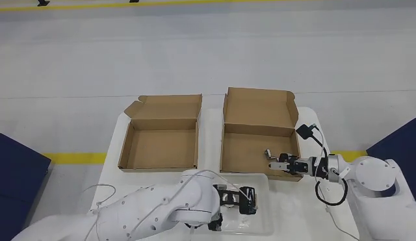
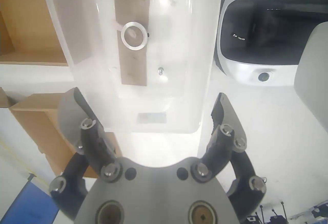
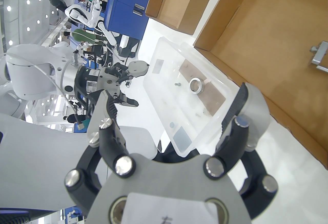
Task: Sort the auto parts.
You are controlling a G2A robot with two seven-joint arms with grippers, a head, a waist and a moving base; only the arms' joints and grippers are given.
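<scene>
**Steel ring and bolt lie unsorted while both pincers hang empty**

On the white desk, two open brown cardboard boxes stand side by side: the left box bare, the right box holding one silver metal bracket. Nearer the robot sits a clear plastic tray. In it, a flat silver metal ring rests on a brown strip, with a small silver bolt just beside it. The likely hazards run from a part dropped in the wrong box to the light tray being shoved or tipped if a finger lands on its wall. The thin ring could also skate off the smooth plastic under a shallow pinch, and the tiny bolt could roll away or slip between the pads. The left pincer hangs above the tray, jaws spread wide, gripping and touching nothing. The right pincer, equally wide apart and empty, hovers over the right box's near edge, beside the tray.
</scene>
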